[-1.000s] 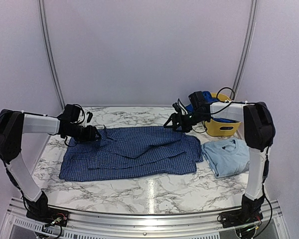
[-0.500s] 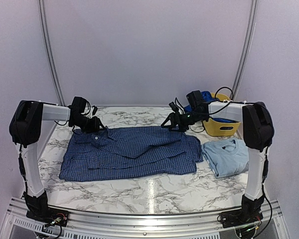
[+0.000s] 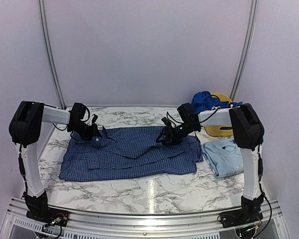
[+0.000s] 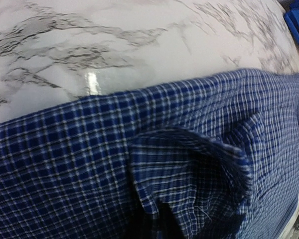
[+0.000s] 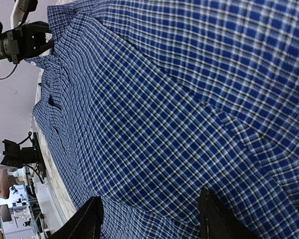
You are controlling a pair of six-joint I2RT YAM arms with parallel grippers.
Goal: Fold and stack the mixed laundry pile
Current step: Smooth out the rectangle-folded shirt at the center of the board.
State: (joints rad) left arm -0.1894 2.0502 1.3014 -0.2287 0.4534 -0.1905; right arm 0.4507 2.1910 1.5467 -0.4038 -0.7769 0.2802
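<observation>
The navy-and-white checked shirt (image 3: 132, 152) lies spread flat across the marble table (image 3: 149, 191). My left gripper (image 3: 93, 131) is down at its far left collar edge, shut on a puckered ridge of the cloth (image 4: 189, 164). Low over the shirt's far right part, my right gripper (image 3: 167, 137) is open, with flat checked cloth (image 5: 154, 149) between its two dark fingers (image 5: 92, 219). A folded pale sky-blue T-shirt (image 3: 224, 155) lies to the right of the shirt. A bright royal-blue piece (image 3: 204, 99) sits in the yellow basket.
The yellow basket (image 3: 220, 129) stands at the back right corner, behind the T-shirt. White curved walls close in the table at the back and sides. Bare marble shows in front of the shirt, towards the arm bases.
My left gripper has come down at the collar and closed on the cloth. My right gripper has come forward and slightly left from the shirt's far edge, down over the shirt, its jaws narrowing.
</observation>
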